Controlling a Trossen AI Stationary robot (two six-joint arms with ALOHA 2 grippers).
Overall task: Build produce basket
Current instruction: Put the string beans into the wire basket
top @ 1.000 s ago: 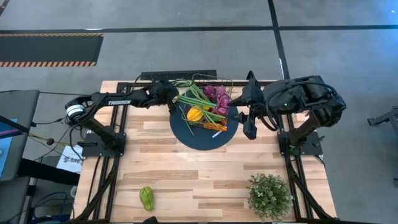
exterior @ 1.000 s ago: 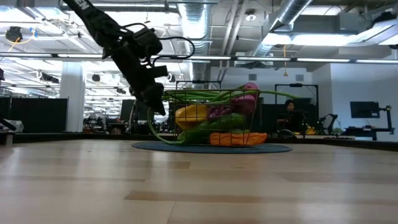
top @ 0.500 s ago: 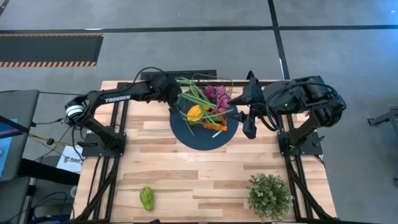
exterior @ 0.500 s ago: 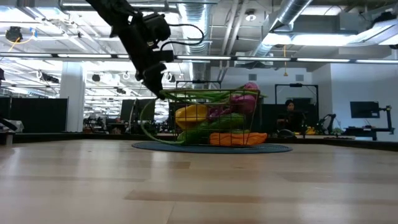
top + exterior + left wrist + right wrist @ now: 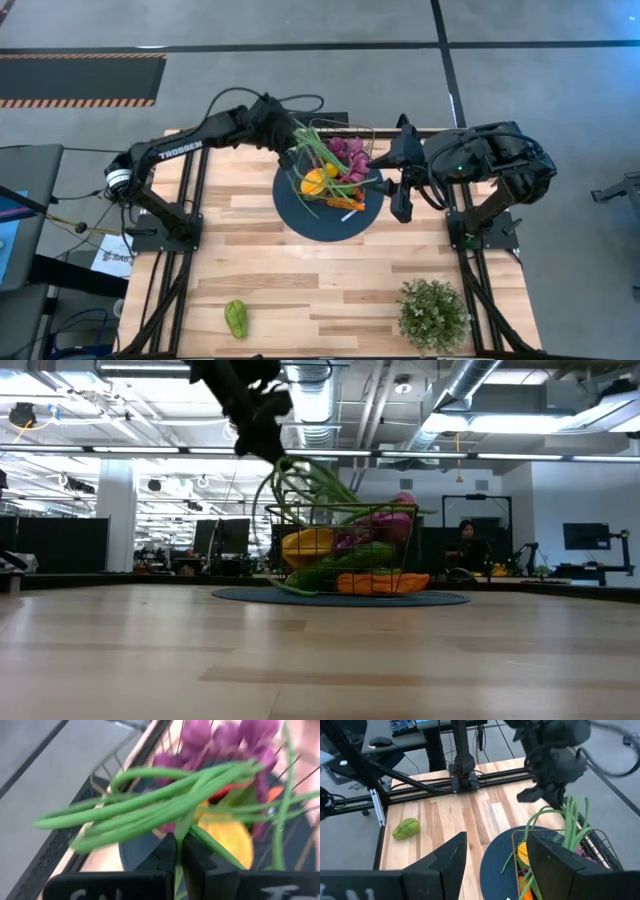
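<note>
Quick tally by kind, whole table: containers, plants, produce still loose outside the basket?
Wire-mesh basket: 1
Dark blue plate: 1
Potted plant: 1
Loose green pepper: 1
Green bean bunch, shut in the left gripper above the basket: 1
Total: 5. The right gripper waits open beside the plate.

Basket (image 5: 340, 160) on plate (image 5: 300, 215) at table's far edge, heaped with produce; beans (image 5: 312, 150) lifted over its left rim in the closed left gripper (image 5: 293, 138), blocking that side. Right gripper (image 5: 401, 205), fingers apart, just beside plate's right edge. Near plank area open, apart from pepper (image 5: 236, 318) near left and plant (image 5: 433, 313) near right.
</note>
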